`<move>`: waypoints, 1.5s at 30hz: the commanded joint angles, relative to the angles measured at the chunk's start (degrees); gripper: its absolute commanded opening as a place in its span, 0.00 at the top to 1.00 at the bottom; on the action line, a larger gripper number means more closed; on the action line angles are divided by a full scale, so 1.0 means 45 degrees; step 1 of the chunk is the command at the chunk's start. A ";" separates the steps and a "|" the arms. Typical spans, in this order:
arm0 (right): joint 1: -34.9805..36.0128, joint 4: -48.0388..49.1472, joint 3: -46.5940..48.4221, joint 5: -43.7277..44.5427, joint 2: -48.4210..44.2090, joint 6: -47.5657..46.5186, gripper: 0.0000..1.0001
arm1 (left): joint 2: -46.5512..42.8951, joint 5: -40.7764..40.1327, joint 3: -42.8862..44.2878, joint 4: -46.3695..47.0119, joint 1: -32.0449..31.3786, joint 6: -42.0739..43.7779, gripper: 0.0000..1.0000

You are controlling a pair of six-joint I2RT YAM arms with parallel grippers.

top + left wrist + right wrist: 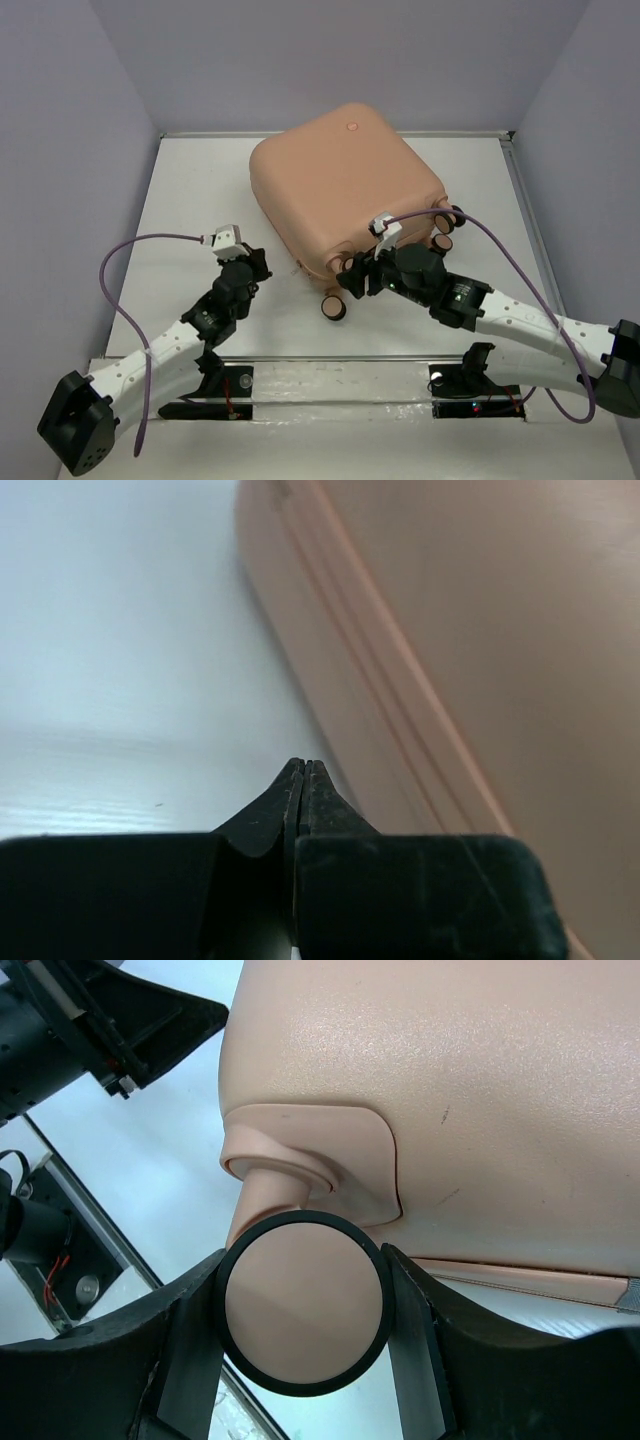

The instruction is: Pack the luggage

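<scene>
The luggage [345,190] is a peach-pink hard-shell suitcase, lying closed on the white table [190,200], wheels toward the near right. My right gripper [352,277] is shut on one black-rimmed caster wheel [305,1302] at the case's near corner, a finger on each side of it. The case's shell [450,1110] fills that view above the wheel. My left gripper [262,262] is shut and empty, its tips [303,767] just left of the suitcase's side seam [400,680]. The inside of the case is hidden.
Another caster [333,308] hangs free below the near corner, and two more [443,240] show at the right side. Grey walls close in the table on three sides. A clear rail [340,385] runs along the near edge. Purple cables [120,300] loop from both wrists.
</scene>
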 commanded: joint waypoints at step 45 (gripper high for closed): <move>0.0144 0.0746 0.0491 -0.0173 0.0035 0.0104 0.93 | 0.2271 0.6875 -0.0053 0.4843 -0.1149 0.2945 0.94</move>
